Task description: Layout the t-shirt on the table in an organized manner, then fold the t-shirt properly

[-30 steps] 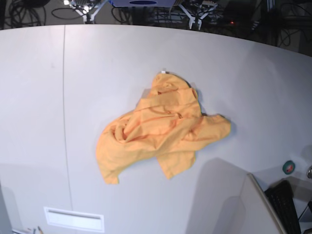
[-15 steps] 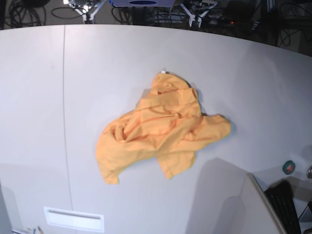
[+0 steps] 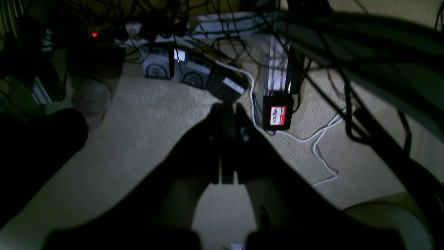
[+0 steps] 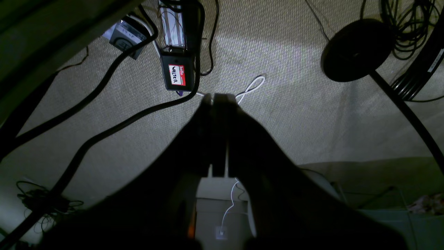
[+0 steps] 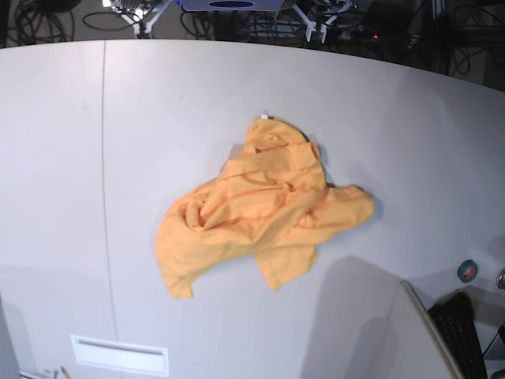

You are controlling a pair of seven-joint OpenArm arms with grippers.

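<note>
t-shirt (image 5: 259,212) only in base view

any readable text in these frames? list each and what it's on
"hello" over handwritten "WALTER": red name sticker on a black box on the floor, right wrist view.
Same sticker in the left wrist view: too blurred to read.
Labels on the grey boxes: too small to read.
T-shirt: no print showing.

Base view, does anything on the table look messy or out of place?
Yes. The t-shirt lies crumpled in a twisted heap near the middle of the table, with folds bunched over one another and no flat outline. No gripper is near it in this view, so laying it out has not begun.
</note>
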